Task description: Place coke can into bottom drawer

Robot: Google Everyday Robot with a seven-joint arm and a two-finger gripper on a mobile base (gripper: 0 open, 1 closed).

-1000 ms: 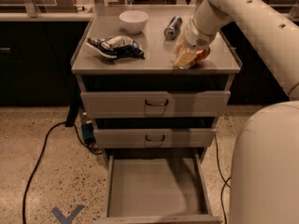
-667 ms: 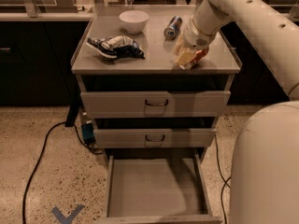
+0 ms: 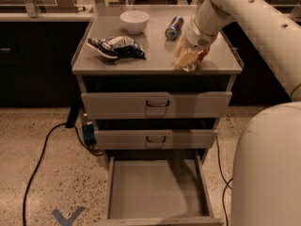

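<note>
The coke can [image 3: 202,56] shows only as a red sliver on the cabinet top [image 3: 155,60], near its front right edge. My gripper [image 3: 188,58] sits down over the can, with its pale fingers [image 3: 184,59] open around it and hiding most of it. The can still rests at the level of the cabinet top. The bottom drawer [image 3: 157,189] is pulled wide open below, and its flat grey floor is bare.
A white bowl [image 3: 134,21], a slim blue-and-silver can [image 3: 173,27] lying on its side, and a dark-blue-and-white bag [image 3: 115,47] are on the cabinet top. Two shut drawers with loop handles [image 3: 157,105] sit above the open one. A black cable [image 3: 42,149] runs across the floor at the left.
</note>
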